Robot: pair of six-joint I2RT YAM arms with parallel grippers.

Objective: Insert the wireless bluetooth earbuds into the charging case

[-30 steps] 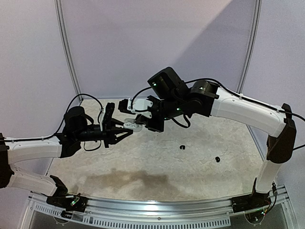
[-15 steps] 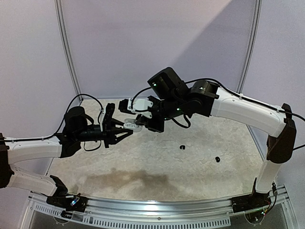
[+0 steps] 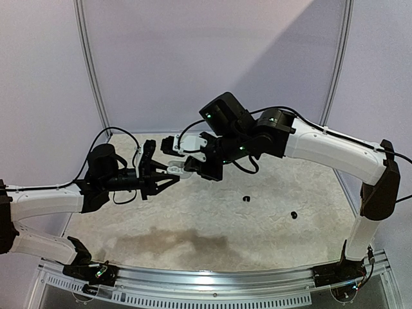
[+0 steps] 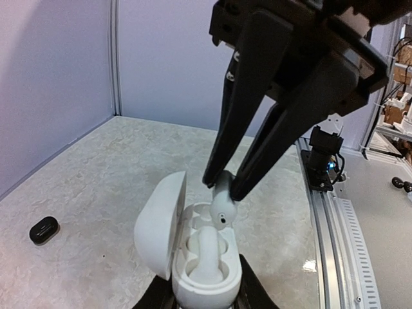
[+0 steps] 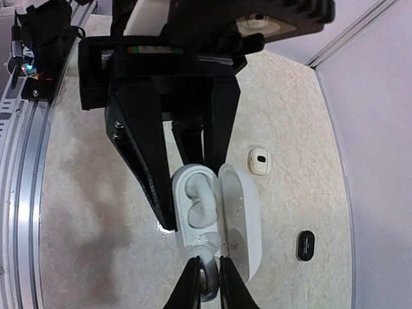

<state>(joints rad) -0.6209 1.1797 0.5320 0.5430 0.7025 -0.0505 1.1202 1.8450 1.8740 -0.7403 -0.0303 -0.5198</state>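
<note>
The left gripper's [image 3: 168, 175] jaws clamp the open white charging case [image 4: 193, 261] above the tabletop [image 4: 84, 193]. Directly over the case's empty well, the right gripper's [image 4: 223, 185] jaws pinch a white earbud [image 4: 222, 207], its long axis roughly upright. Contact with the well can't be made out. A second bud [image 4: 205, 254] appears seated in the case.

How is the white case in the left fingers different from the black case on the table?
The white case is open and held up by the left fingers; the black case is shut and lies flat on the table. Both are small and rounded.
</note>
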